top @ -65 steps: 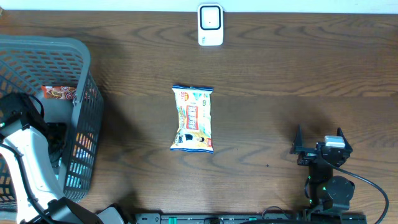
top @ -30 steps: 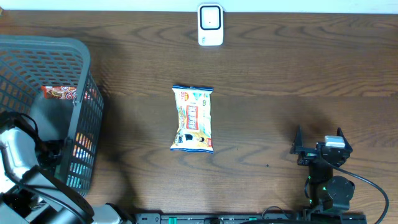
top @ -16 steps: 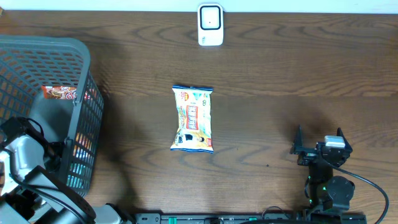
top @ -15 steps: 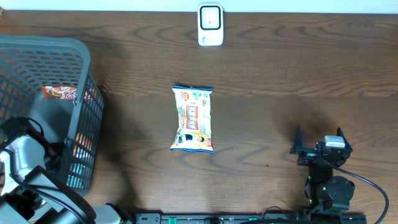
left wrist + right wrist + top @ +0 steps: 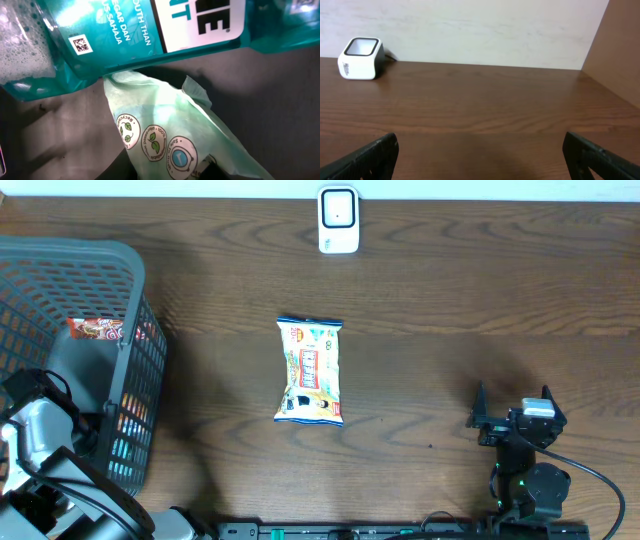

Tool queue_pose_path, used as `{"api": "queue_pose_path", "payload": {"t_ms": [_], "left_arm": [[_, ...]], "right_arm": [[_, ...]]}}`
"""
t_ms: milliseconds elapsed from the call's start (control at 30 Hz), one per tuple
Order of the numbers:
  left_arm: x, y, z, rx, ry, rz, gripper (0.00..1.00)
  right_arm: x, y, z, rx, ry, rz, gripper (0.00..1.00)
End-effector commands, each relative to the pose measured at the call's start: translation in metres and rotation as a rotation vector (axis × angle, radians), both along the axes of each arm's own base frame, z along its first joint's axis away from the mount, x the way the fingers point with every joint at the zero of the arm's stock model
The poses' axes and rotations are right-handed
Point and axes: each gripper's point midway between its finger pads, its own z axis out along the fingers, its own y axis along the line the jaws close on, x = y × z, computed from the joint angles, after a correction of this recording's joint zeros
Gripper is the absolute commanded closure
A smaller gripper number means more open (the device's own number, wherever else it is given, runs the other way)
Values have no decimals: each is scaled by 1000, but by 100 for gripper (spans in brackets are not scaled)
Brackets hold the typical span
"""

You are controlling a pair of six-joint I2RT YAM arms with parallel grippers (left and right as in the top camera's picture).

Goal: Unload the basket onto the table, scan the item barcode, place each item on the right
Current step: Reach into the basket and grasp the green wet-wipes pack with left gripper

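Left arm [image 5: 38, 435] is down inside the grey plastic mesh basket [image 5: 100, 255] at the left of the dark wooden tabletop [image 5: 450, 310]. The left end effector sits deep in there, and it's pinching something.

Likely target, judging by the wrist cam, is the pale green crinkly pouch [image 5: 160, 135] w/ 3 round eco logos, right under that end effector. Its long axis runs diag., upper left to lower right in that view, w/ the upper end tucked under a teal glossy pack [image 5: 125, 35].

Left arm is by far the nearer 1. The right end effector [image 5: 479, 142] is spread wide, empty, at the near right, well apart from the basket.

The white box-shaped scanner [image 5: 338, 220] sits at the far edge, centre. A colourful snack packet [image 5: 310, 372] lies mid-tabletop. The lift prob. has to clear the basket wall 1st.
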Motion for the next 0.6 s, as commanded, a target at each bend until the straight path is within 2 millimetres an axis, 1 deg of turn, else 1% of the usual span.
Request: {"api": "queue_pose_path", "payload": {"t_ms": [0, 100, 167, 333, 467, 567], "left_arm": [[-1, -2, -5, -20, 12, 1, 89], [10, 1, 4, -15, -42, -5, 89], [20, 2, 14, -15, -98, -8, 92], [33, 7, 36, 27, -180, -15, 92], [38, 12, 60, 89, -242, -21, 93], [40, 15, 85, 153, -305, -25, 92]], "right_arm": [[0, 0, -1, -12, 1, 1, 1], [0, 0, -1, -12, 1, 1, 1], [0, 0, -1, -12, 1, 1, 1], [0, 0, -1, -12, 1, 1, 1], [0, 0, -1, -12, 1, 1, 1], [0, 0, -1, -12, 1, 1, 1]]}}
